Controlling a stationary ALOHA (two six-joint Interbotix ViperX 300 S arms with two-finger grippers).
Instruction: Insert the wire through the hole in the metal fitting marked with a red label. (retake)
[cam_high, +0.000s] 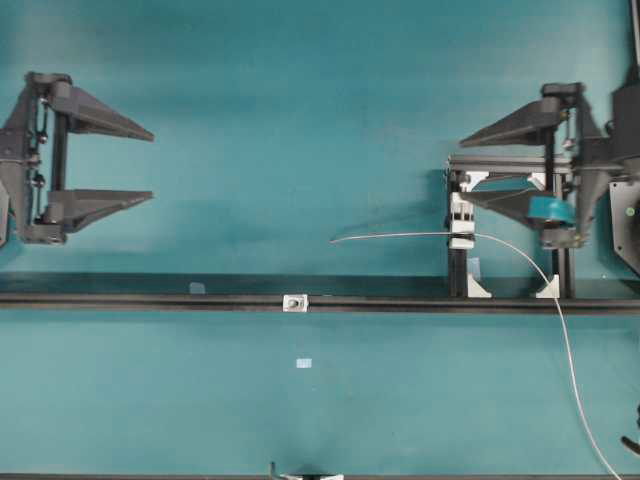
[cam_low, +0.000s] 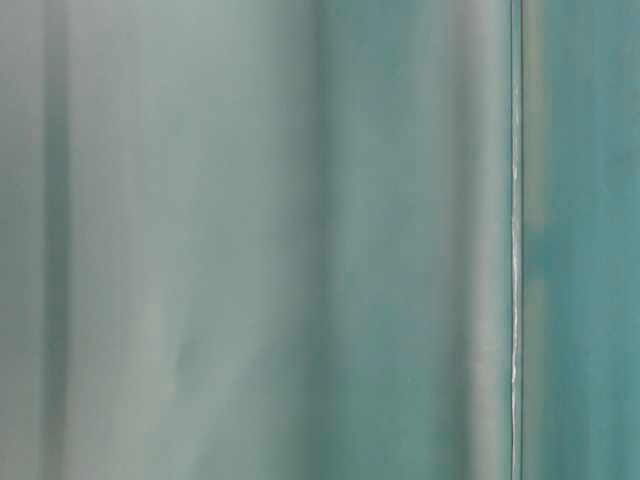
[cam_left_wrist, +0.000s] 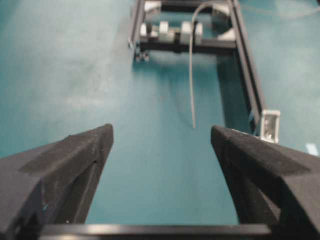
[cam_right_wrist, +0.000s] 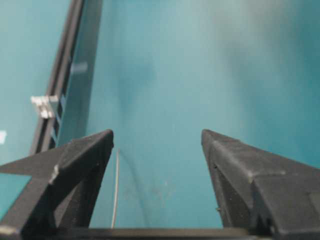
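Now, with both the left gripper (cam_high: 150, 165) and right gripper (cam_high: 465, 170) spread wide and empty, you take the wire (cam_high: 400, 236) near its free tip and line it up level with the metal fitting (cam_high: 294, 302) on the rail.

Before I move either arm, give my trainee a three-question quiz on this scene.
1. True or false: the wire already passes through the metal fitting.
2. The wire's free end points toward: A) the left claw, B) the right claw, C) the bottom edge.
3. Fill in: the fitting sits on the black ____.

Key:
1. False; the tip hangs free above the rail, apart from the fitting.
2. A; it sticks out leftward from the white clamp block.
3. Rail. Both claws are open and hold nothing.
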